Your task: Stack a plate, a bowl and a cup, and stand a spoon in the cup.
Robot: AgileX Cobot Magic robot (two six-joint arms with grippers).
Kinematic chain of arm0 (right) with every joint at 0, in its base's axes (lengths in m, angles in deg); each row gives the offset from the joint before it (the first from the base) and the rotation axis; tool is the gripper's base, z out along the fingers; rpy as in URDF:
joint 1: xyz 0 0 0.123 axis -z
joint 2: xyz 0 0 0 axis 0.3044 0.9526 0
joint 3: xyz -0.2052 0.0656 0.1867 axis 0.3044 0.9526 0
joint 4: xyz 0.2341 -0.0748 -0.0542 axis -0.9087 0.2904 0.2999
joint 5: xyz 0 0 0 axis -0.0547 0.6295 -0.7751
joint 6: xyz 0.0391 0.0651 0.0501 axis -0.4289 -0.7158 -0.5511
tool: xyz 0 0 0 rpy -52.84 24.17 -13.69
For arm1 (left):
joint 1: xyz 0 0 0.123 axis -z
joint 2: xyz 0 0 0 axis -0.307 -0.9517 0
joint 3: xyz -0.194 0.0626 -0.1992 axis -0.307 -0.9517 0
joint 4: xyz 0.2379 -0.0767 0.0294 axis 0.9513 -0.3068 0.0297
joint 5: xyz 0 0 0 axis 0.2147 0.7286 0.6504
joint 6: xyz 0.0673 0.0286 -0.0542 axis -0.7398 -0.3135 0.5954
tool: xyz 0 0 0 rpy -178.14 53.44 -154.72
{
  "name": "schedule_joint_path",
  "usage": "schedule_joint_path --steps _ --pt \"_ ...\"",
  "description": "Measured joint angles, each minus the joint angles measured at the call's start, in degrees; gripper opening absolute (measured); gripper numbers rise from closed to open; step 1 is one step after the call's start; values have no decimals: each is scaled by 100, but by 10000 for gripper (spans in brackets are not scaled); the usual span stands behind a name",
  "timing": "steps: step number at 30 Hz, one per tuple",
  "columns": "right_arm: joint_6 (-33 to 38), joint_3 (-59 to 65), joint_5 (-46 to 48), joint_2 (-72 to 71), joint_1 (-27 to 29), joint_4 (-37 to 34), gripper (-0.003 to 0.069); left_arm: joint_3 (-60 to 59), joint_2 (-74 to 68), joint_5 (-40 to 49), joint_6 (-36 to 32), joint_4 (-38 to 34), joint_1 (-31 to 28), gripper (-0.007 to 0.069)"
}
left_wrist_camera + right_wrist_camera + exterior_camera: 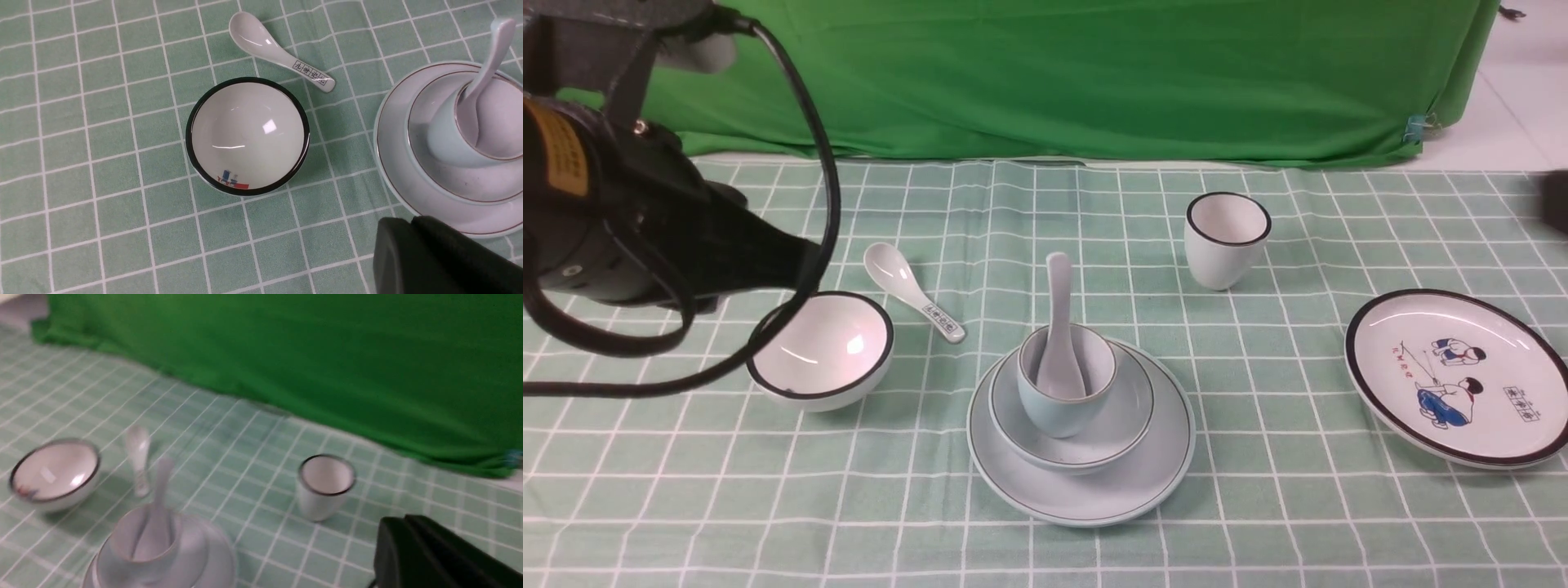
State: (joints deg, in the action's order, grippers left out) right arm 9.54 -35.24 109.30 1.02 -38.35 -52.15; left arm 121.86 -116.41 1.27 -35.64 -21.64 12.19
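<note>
The pale blue-grey plate [1094,490] lies at the middle front of the cloth. The shallow bowl [1131,408] sits on it, the pale blue cup [1058,412] stands in the bowl, and the plain white spoon [1059,318] stands in the cup, handle up. The stack also shows in the left wrist view: plate [392,163], bowl [470,183], cup [443,139], spoon [492,49]. My left gripper [410,222] is shut and empty, raised to the left of the stack. My right gripper [402,522] is shut and empty, raised at the far right, apart from everything.
A white black-rimmed bowl [821,347] and a pattern-handled spoon [907,286] lie left of the stack, under my left arm. A white black-rimmed cup [1227,237] stands behind right. A cartoon plate [1462,376] lies far right. A green backdrop [1094,73] hangs behind.
</note>
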Motion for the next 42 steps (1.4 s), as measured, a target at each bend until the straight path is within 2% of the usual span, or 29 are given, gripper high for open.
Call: schedule_joint_path --steps 6,9,17,21,26,39,42 --pt "-475 954 -226 -1895 636 363 25 -7 0 -327 6 -165 0 10" --pt "-865 1787 -874 -2885 874 380 23 -332 221 -952 6 -226 0 10" --pt "-1059 1992 -1136 -3053 895 398 77 -2811 2666 -2749 492 -220 0 10" --pt "-1071 1992 -1136 -3053 895 398 87 -3541 3822 -3299 517 -220 0 10" --pt "-1085 1992 -1136 -3053 895 398 93 -3762 4343 -3423 517 -220 0 10" --pt "-1105 1992 -1149 -3053 895 398 118 -3767 4395 -3429 424 -174 0 10" --pt "-1105 1992 -1149 -3053 895 398 124 -3782 4465 -3448 55 -385 -114 10"
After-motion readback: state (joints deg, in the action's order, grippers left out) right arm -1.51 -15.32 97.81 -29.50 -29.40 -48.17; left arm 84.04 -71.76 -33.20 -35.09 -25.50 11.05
